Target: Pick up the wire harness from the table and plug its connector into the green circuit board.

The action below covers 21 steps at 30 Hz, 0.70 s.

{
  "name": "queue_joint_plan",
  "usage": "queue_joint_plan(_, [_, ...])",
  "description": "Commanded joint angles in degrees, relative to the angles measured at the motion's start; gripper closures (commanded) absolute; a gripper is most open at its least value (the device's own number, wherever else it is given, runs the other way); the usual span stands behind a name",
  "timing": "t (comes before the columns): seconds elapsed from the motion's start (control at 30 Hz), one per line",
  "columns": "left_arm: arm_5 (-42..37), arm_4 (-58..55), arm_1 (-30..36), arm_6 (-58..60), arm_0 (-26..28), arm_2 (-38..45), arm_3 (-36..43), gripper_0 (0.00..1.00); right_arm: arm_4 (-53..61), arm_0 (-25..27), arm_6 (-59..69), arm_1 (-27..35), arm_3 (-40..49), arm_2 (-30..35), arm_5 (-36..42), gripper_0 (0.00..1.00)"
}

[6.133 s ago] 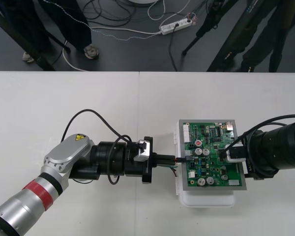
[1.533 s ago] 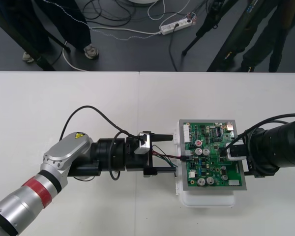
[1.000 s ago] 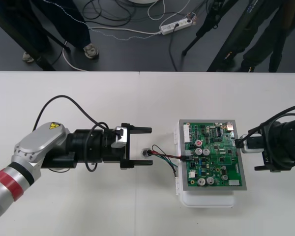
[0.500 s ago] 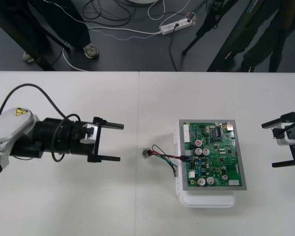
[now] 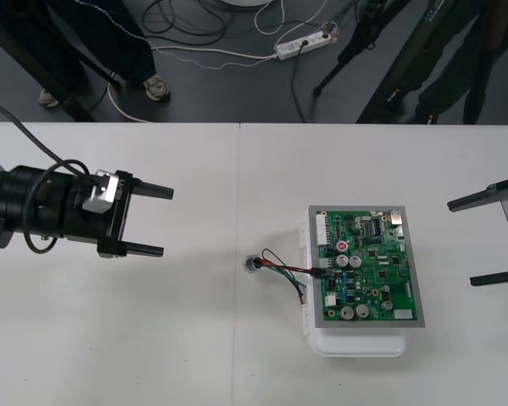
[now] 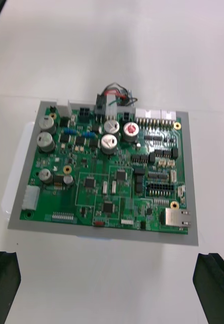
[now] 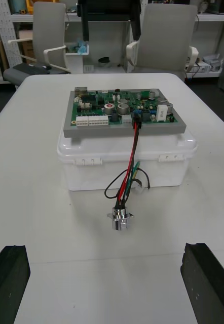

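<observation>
Now | harness (image 5: 278,269) seemingly plugged into board (image 5: 368,271) | left gripper (image 5: 166,222), right gripper (image 5: 461,243): spread, well away

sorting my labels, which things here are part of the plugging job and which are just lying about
Job: green circuit board on its white base; red, black and green wire harness, black plug in the board, round metal socket on the table; left claw and right claw, both open.
Lying about: white power strip and loose cables on the dark floor.
</observation>
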<state>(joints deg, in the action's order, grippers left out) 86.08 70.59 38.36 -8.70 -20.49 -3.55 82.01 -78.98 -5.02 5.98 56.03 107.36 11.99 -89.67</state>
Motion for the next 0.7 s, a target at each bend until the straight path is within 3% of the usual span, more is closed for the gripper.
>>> queue_joint_plan(0.03, [3.9,1.1,1.9,4.8,2.8,5.5,7.1,0.12,5.2,-0.8,-3.0,4.5,0.4,2.0,0.9,0.0])
queue_joint_plan(0.4, [3.9,1.3,4.1,16.4,7.1,10.2,19.9,0.12,14.0,-0.4,-1.4,7.3,0.1,2.0,1.2,0.0])
queue_joint_plan(0.7, [3.9,0.3,7.2,21.1,8.4,12.0,24.3,0.12,17.0,0.8,-0.3,6.2,0.1,2.0,1.2,0.0])
